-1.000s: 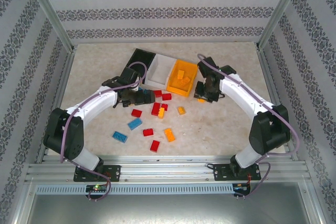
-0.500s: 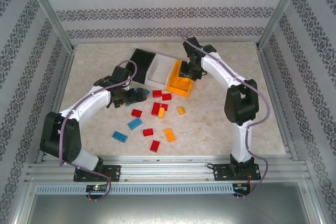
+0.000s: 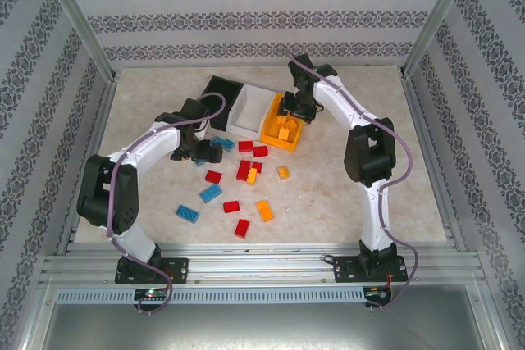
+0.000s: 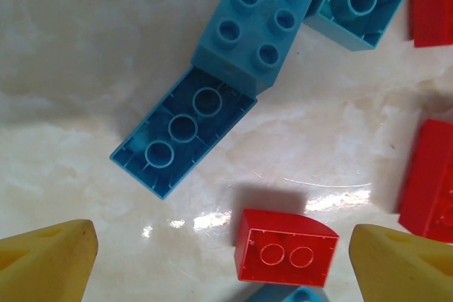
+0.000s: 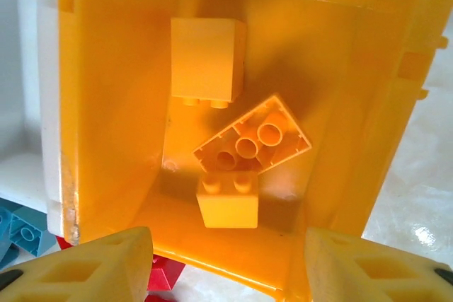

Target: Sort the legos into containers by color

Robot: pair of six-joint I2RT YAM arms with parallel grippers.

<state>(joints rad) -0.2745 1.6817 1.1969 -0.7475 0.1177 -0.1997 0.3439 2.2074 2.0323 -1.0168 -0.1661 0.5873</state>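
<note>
While the right gripper [image 5: 226,268] hangs right above the orange open-top plastic bin [image 3: 277,142], its yellow foam fingertips [image 5: 81,266] are spread apart with nothing between them. From the right wrist view you can see three orange-yellow studded plastic bricks lying in that bin: a blocky one [image 5: 207,58] near the far wall, a longer one [image 5: 253,136] flipped so its hollow underside faces up, and a small one [image 5: 228,206] touching it on the near side. The white plastic bin [image 3: 254,106] sits right against the orange bin's left wall, and the black plastic bin [image 3: 220,92] is joined on past the white one. The left gripper [image 4: 226,263] is low over the beige marbled tabletop [image 3: 344,186], off to the left and nearer than the orange bin. Its fingers are wide apart too and aren't holding anything. Under it there's a little cluster of light blue bricks: one studs-up [image 4: 258,22], a long upside-down one [image 4: 184,129] touching it, and a square upside-down one [image 4: 361,1]. A small red brick [image 4: 287,249] lies between the fingertips. More red [image 3: 231,206], blue [image 3: 211,194] and orange-yellow [image 3: 265,211] loose bricks are scattered on the table nearer than the orange bin.
</note>
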